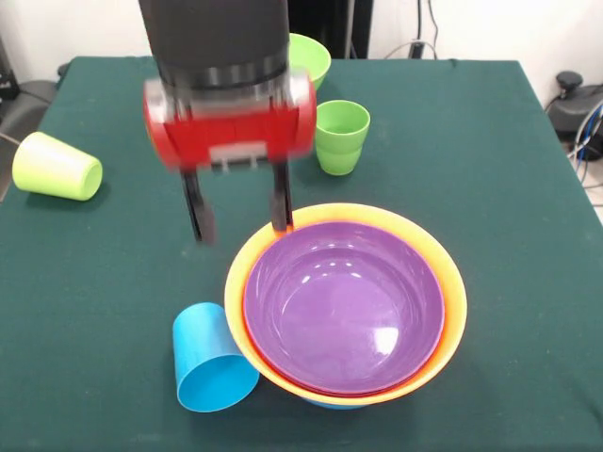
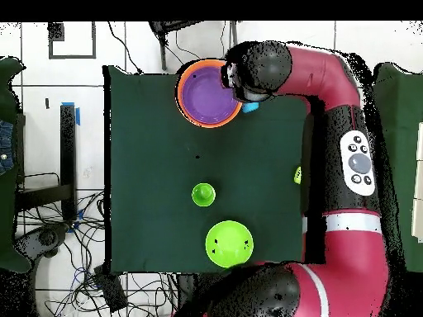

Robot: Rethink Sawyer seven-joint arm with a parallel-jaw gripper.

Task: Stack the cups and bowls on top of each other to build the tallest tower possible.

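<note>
The tower (image 1: 344, 306) is a nested stack near the table's front: a purple bowl (image 1: 344, 301) inside a big orange bowl (image 1: 452, 282). A blue sliver (image 1: 334, 403) shows under it. It is hidden in the overhead view (image 2: 206, 92). My gripper (image 1: 239, 212) is open and empty, with one finger (image 1: 281, 202) at the orange bowl's far rim and the other (image 1: 198, 212) over the cloth beside it. A sky blue cup (image 1: 212, 363) lies on its side against the orange bowl's left. The overhead view shows only a sliver of this cup (image 2: 250, 106) past the arm.
A ridged green cup (image 1: 341, 137) (image 2: 203, 195) stands upright behind the tower. A green bowl (image 1: 311, 56) (image 2: 229, 243) sits at the far edge, partly behind the arm. A yellow-green cup (image 1: 57, 168) (image 2: 297, 175) lies on its side at the left edge.
</note>
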